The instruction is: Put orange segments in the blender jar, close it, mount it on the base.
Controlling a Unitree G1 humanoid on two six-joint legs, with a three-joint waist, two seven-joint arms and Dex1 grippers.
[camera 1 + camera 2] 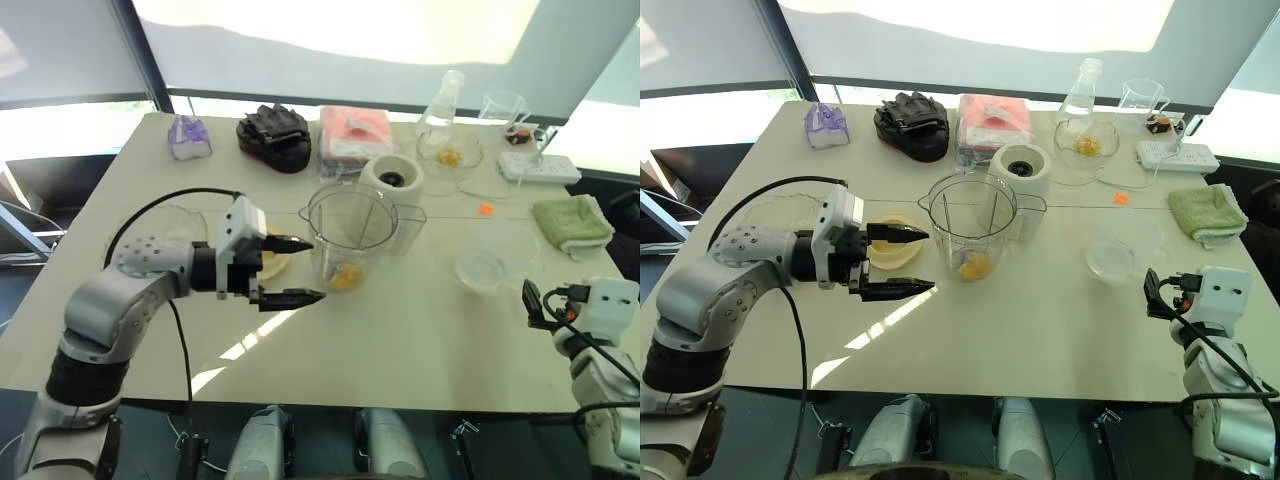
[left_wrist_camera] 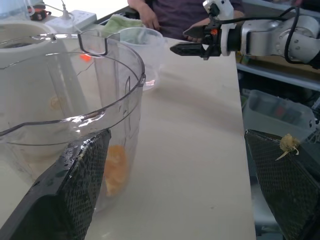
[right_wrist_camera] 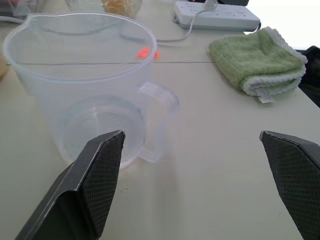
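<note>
Two grippers, both spread wide and holding nothing. Left gripper (image 1: 295, 270) level above the table (image 1: 400, 330), fingers pointing at the jar (image 1: 350, 235), just beside its wall, not touching as far as visible. Small scrap of pulp stuck on one left finger (image 2: 287, 145). Right gripper (image 1: 1158, 292) low at the table's right edge, well apart from the jar, facing a clear measuring cup (image 3: 90, 85) and a green cloth (image 3: 257, 60). Inside the jar, upright at mid-table, orange segments (image 1: 975, 266) on the bottom. Behind the jar, just beside it, the base (image 1: 391, 178) with dark socket up. More segments (image 1: 450, 156) in a glass bowl (image 1: 450, 150) farther back, near a flask (image 1: 442, 105). Flat cream lid (image 1: 895, 255) behind the left fingers.
</note>
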